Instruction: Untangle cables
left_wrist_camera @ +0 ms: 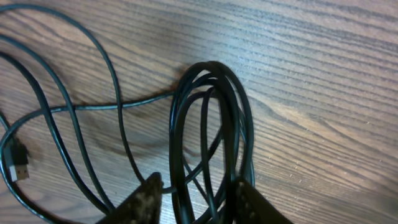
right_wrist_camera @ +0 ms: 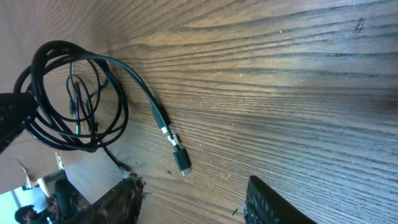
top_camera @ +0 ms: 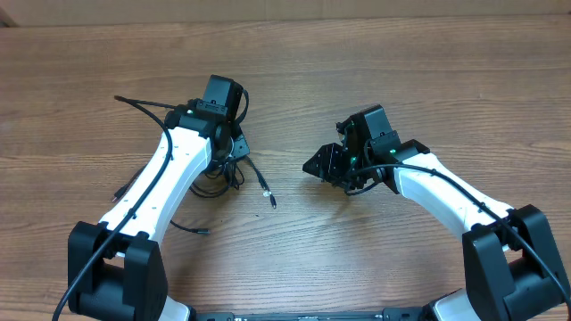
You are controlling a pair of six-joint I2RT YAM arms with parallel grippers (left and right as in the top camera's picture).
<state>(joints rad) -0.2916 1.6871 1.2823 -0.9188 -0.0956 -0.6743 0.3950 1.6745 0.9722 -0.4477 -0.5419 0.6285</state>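
The cables (top_camera: 234, 175) lie as a black tangle under my left arm, with loose ends running out to a plug (top_camera: 270, 198) and toward the left and the lower edge. In the left wrist view a coil of several strands (left_wrist_camera: 211, 99) passes between the fingers of my left gripper (left_wrist_camera: 199, 186). That gripper has closed in on the coil, its right finger (left_wrist_camera: 252, 202) against the strands. My right gripper (right_wrist_camera: 193, 186) hovers open and empty over bare wood. A silvery-tipped plug (right_wrist_camera: 181, 163) lies just ahead of it, its cord leading to the coil (right_wrist_camera: 68, 93).
A small flat plug (left_wrist_camera: 18, 163) rests at the left of the left wrist view among loose loops. Another cable end (top_camera: 203, 231) lies near the left arm's base. The wooden table (top_camera: 375, 71) stretches out behind both arms.
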